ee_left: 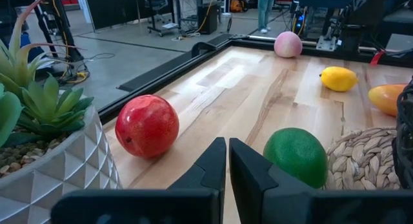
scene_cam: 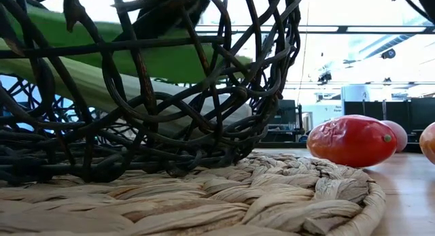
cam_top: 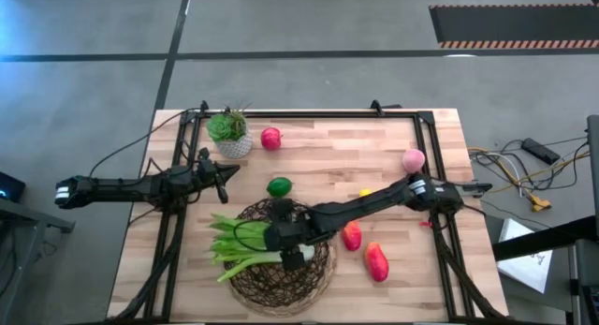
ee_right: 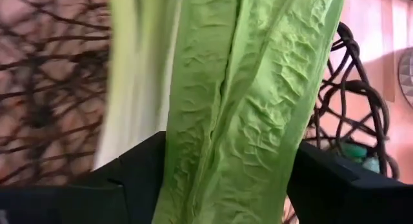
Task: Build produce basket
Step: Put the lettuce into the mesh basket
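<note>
The dark wicker basket (cam_top: 281,278) stands on a round woven mat (scene_cam: 272,195) at the table's near middle. A long green leafy bunch (cam_top: 239,233) and a white-green leek (cam_top: 245,262) lie in it, their ends sticking out over its left rim. My right gripper (cam_top: 292,253) hovers over the basket, open. In its wrist view the leafy bunch (ee_right: 239,108) fills the gap between its fingers, and the leek (ee_right: 139,75) lies beside it. My left gripper (ee_left: 228,166) waits shut at the table's left, near a green lime (ee_left: 295,156) and a red apple (ee_left: 147,126). My right gripper's fingers (ee_right: 135,179) stand on either side of the leafy bunch, coming at it from above at a slant and lying across it. Whether they touch the leaves, I cannot tell. The bunch rests in the basket.
Two red-orange fruits (cam_top: 352,236) (cam_top: 376,261) lie right of the basket. A yellow lemon (cam_top: 365,192) and a pink peach (cam_top: 413,160) lie farther back on the right. A potted plant (cam_top: 229,133) stands at the far left. A black frame (cam_top: 309,112) rims the table.
</note>
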You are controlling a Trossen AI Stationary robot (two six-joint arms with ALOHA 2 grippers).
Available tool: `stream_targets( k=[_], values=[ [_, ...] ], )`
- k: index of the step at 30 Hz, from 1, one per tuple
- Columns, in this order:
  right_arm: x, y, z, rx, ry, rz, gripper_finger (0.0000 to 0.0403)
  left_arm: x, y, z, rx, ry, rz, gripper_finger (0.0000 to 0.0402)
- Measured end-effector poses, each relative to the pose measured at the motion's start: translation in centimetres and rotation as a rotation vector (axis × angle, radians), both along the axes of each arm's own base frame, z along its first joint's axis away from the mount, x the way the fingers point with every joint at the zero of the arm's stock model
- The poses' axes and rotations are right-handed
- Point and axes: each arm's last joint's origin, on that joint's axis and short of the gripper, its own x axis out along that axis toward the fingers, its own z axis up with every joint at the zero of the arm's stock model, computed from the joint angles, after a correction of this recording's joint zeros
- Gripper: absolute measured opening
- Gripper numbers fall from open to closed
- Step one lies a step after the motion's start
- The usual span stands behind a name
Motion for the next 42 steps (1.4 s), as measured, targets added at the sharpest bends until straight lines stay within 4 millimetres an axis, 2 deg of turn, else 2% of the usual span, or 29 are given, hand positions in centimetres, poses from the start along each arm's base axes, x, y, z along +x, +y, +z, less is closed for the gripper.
stream_targets(
  k=[4, 10, 12, 25, 35, 42],
  values=[
    [-1.0, 1.1, 0.2, 0.018, -0.017, 0.01, 0.0265, 0.0, 0.0, 0.0, 0.0, -0.003, -0.001, 0.0004],
    [-0.3, 1.0, -3.2, -0.076, -0.115, -0.062, 0.0255, 0.0, 0.0, 0.0, 0.0, -0.002, 0.0, 0.0004],
    [-0.1, 0.7, -3.8, -0.098, -0.129, -0.06, 0.0256, 0.0, 0.0, 0.0, 0.0, -0.002, 0.0, 0.0004],
    [0.7, -0.4, -2.1, -0.035, -0.184, -0.14, 0.0283, 0.0, 0.0, 0.0, 0.0, -0.002, -0.001, 0.0004],
    [0.8, -0.6, -2.1, 0.031, -0.175, -0.136, 0.0284, 0.0, 0.0, 0.0, 0.0, -0.002, 0.0, 0.0004],
    [0.8, -0.5, -2.2, 0.072, -0.161, -0.123, 0.0333, 0.0, 0.0, 0.0, 0.0, -0.002, 0.0, 0.0004]
  ],
)
